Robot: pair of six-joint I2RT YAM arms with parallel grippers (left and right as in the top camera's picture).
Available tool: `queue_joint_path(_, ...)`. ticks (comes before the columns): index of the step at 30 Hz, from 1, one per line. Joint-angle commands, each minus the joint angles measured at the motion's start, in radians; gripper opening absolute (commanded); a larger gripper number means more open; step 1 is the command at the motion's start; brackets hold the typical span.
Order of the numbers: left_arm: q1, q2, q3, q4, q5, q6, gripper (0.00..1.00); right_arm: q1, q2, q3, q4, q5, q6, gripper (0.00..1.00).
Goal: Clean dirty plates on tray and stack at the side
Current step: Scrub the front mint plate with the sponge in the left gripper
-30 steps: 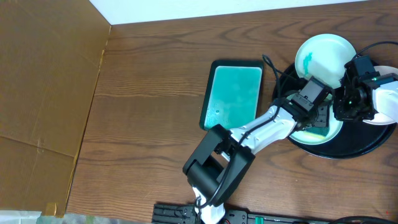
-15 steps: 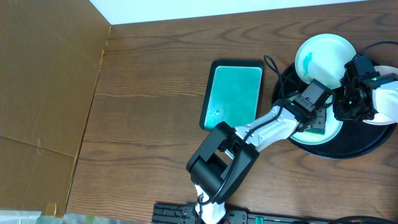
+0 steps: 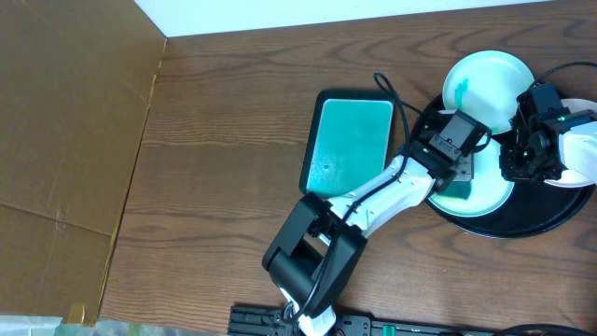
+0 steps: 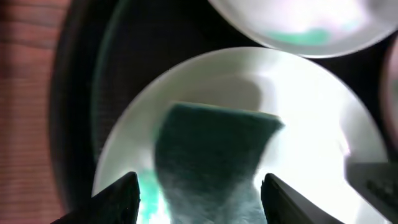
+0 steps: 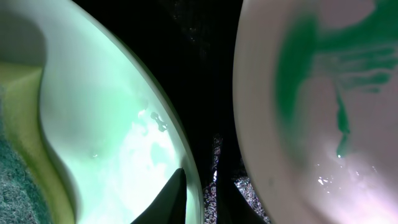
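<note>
Overhead, we list a brown wooden worktop [image 3: 224, 140] and, on its right side, the round black tray [image 3: 522, 224]. Just left of the tray lies a rectangular teal dish [image 3: 350, 140]. At the tray's far edge sits the far plate [image 3: 485, 79], smeared teal; nearer lies the near plate [image 3: 492, 193], pale mint. On the near plate we log a green sponge [image 4: 214, 162], pinched in the left claw [image 4: 200, 186]. The right claw [image 5: 202, 186] nips the near plate's rim.

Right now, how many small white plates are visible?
3 plates: one on the round black tray's far edge, one under the left gripper's green sponge. A third shows partly beneath the right arm.
</note>
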Motion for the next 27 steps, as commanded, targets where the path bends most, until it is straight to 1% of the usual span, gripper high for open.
queue_joint_path(1,0.001,-0.016,-0.001,-0.006,0.059,-0.002,0.60,0.012,0.030,-0.005,0.011,-0.002,-0.001,0.15)
queue_joint_path(3,0.001,-0.013,-0.002,-0.019,0.059,-0.001,0.57,0.012,0.030,-0.005,0.011,-0.002,-0.001,0.15)
queue_joint_path(6,0.001,0.003,-0.002,-0.042,0.059,-0.002,0.57,0.012,0.030,-0.005,0.011,-0.002,-0.001,0.15)
queue_joint_path(8,0.001,0.021,-0.002,-0.049,0.061,-0.002,0.51,0.012,0.030,-0.005,0.011,-0.002,-0.001,0.15)
queue_joint_path(10,0.000,0.031,-0.002,-0.047,0.089,-0.002,0.49,0.012,0.030,-0.005,0.011,-0.002,-0.001,0.15)
queue_joint_path(12,-0.008,0.032,-0.002,-0.040,0.108,-0.002,0.48,0.012,0.030,-0.005,0.012,-0.002,-0.001,0.15)
queue_joint_path(20,-0.025,0.066,-0.002,-0.028,0.099,-0.002,0.47,0.012,0.030,-0.005,0.011,-0.002,-0.001,0.15)
queue_joint_path(23,-0.025,0.096,-0.002,-0.014,0.100,-0.002,0.44,0.012,0.030,-0.005,0.010,-0.002,-0.001,0.15)
queue_joint_path(25,-0.025,0.110,-0.002,-0.013,0.100,-0.002,0.38,0.012,0.030,-0.005,0.010,-0.002,-0.001,0.15)
queue_joint_path(26,-0.024,0.113,-0.002,-0.013,0.099,-0.002,0.31,0.012,0.030,-0.005,0.010,-0.002,-0.001,0.15)
queue_joint_path(27,-0.024,0.113,-0.002,-0.013,0.099,-0.002,0.25,0.012,0.030,-0.005,0.010,-0.002,-0.001,0.15)
